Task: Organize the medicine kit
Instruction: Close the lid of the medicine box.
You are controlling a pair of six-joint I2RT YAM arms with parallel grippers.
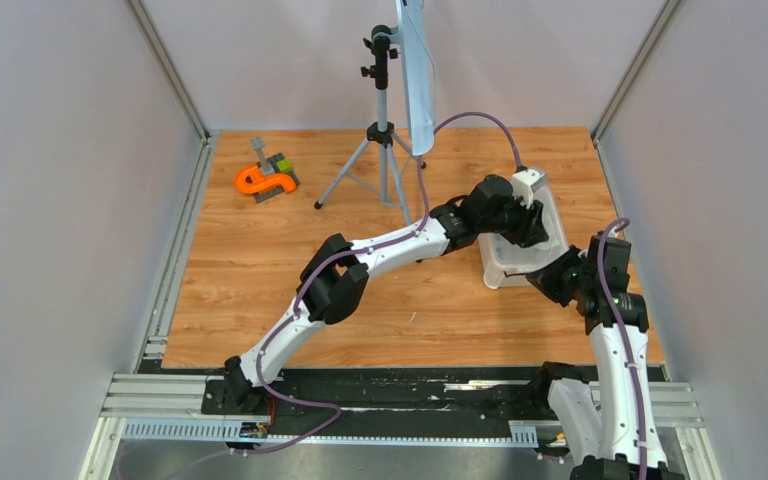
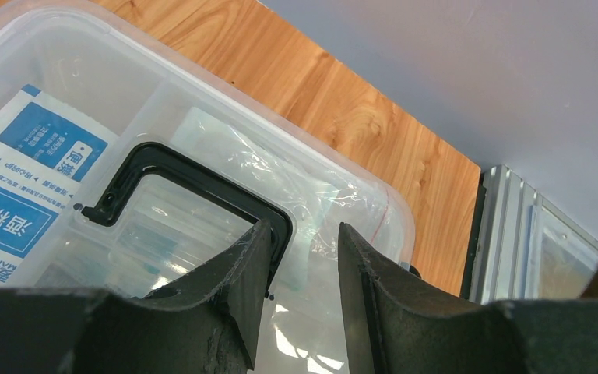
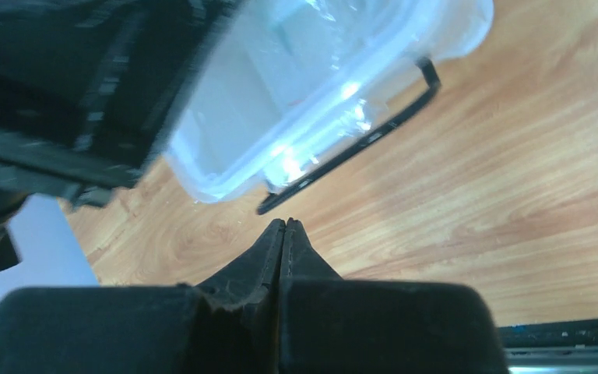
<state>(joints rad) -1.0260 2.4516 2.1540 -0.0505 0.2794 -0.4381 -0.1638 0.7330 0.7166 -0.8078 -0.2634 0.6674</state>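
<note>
Currently: left gripper [image 2: 304, 230] parted above tub [image 1: 513, 268]; right gripper [image 3: 284, 222] clenched empty beside it. Your push on its clip [image 3: 358, 144] may skid the tub.

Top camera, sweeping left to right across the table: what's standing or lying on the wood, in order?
orange-and-grey tool → tripod stand → white medicine kit tub

Left gripper [image 2: 304, 234] parted; right gripper [image 3: 284, 224] pressed closed
</note>
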